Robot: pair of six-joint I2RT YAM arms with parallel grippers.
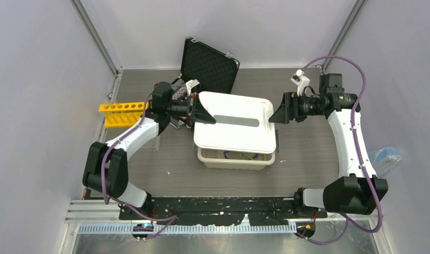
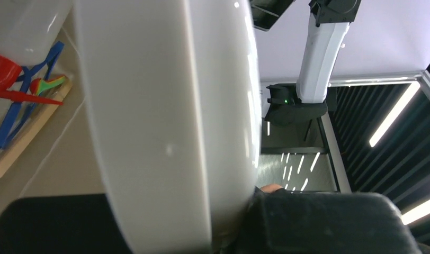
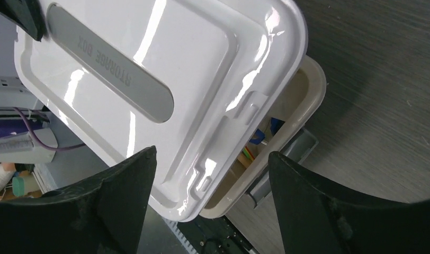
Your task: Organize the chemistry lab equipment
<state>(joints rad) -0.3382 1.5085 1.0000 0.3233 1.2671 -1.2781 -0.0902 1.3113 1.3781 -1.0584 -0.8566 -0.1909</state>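
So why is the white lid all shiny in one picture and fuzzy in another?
Right wrist view: light bounces off the glossy lid, making white glare streaks, though its letters stay sharp. Left wrist view: the lid sits right against the camera, so its edge looks blurry and washed out. Top view: the lid looks evenly lit, with no strong glare.

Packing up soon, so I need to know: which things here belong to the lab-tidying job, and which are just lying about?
Job: white lid, held by the left pincer; beige bin; yellow tube rack; red-capped squeeze bottle and wooden clamp inside the bin.
Lying about: open black case behind the bin.
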